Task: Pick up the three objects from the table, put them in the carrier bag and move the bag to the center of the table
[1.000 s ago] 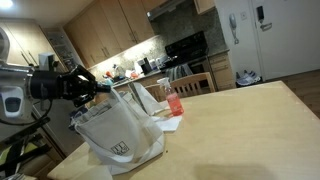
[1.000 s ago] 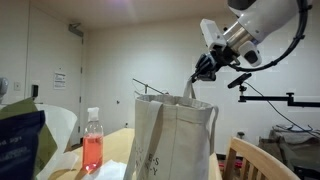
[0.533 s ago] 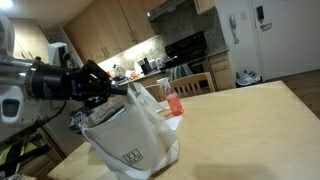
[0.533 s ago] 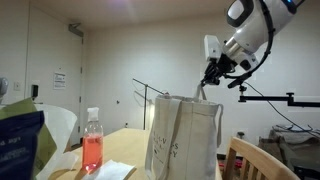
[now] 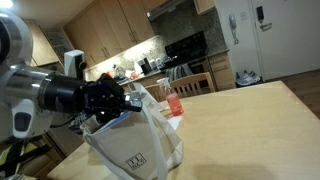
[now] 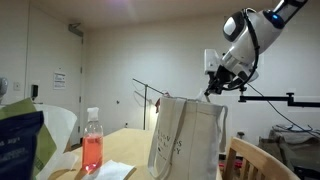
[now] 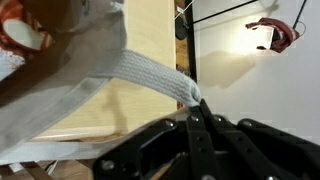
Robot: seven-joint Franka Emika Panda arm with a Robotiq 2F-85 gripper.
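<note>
Exterior view, far left: arm reaches in level, pincer clamped shut on the handle of the whitish bag. Bag is at the left end of the bench, its mouth drawn toward the pincer, dark logo low on its side. Its base rests on the bench. Just right of the bag and behind it: pink-red bottle, upright on the pale tan top. In an exterior view from low down, bottle at left, bag standing tall right of it, pincer at its upper right corner. Wrist view: woven handle crosses from the left, its end pinched between the dark fingertips.
</note>
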